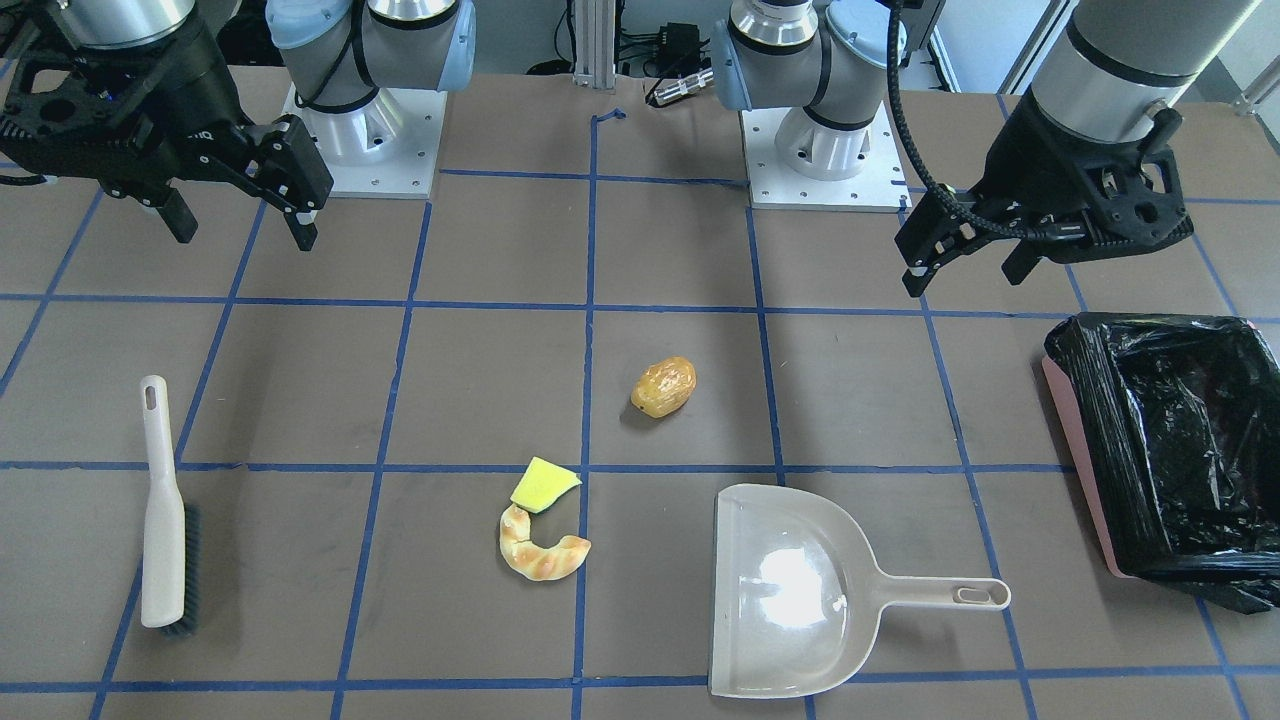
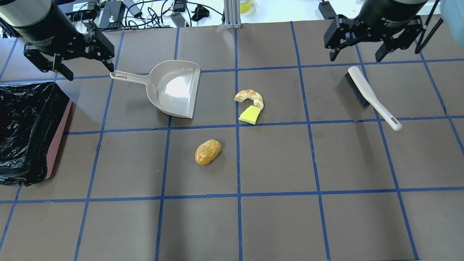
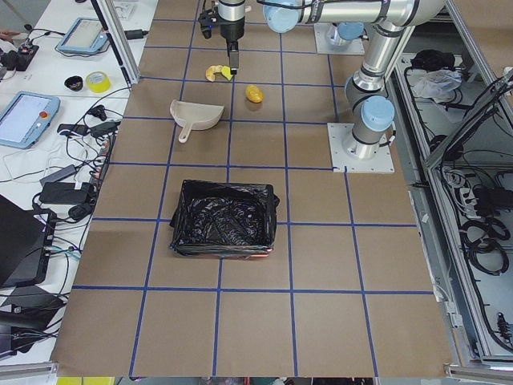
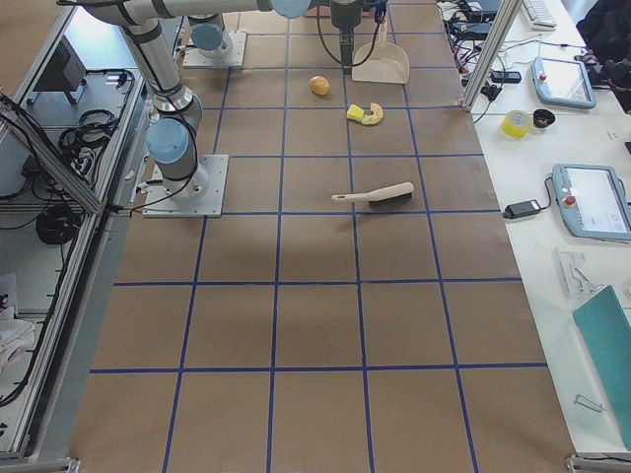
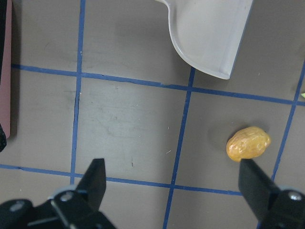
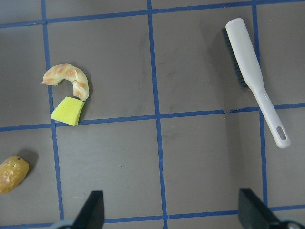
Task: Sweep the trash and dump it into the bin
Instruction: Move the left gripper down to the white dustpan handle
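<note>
- Brown matte paper over the desk [image 2: 275, 224], cut into squares by blue tape lines.
- Glossy golden-brown potato-like lump [image 2: 207, 152], oval and wrinkled, alone near the middle, well apart from the other two trash items.
- Curved tan croissant-like pastry [image 2: 250, 97] with baked stripes, one tip touching a yellow sponge wedge [image 2: 249, 115]; wedge's corner at a tape line.
- Smooth beige plastic dustpan [image 2: 174, 90], flat on the desk with glare on its pan, mouth turned toward the pastry, slotted handle pointing toward the bin side.
- Beige brush [image 2: 369, 95], long and slim, dark bristles along one edge, on the robot's right, well apart from the trash.
- Pink rectangular bin [image 2: 58, 137] at the robot's left end of the desk, lined with a crinkly glossy black bag; all three trash items out on the desk.
- Black left claw [image 2: 89, 72] above bare desk between the bin and the lump, fingers spread wide, gripping nothing.
- Black right claw [image 2: 355, 58] above bare desk between the lump and the brush's handle end, likewise spread wide and empty.
- Left wrist view: only the pan's lip, the lump and a sliver of pink bin wall.
- Right wrist view: pastry, wedge, whole brush, edge of the lump.
- Exterior left view alone: straight down into the bag's dark hollow.
</note>
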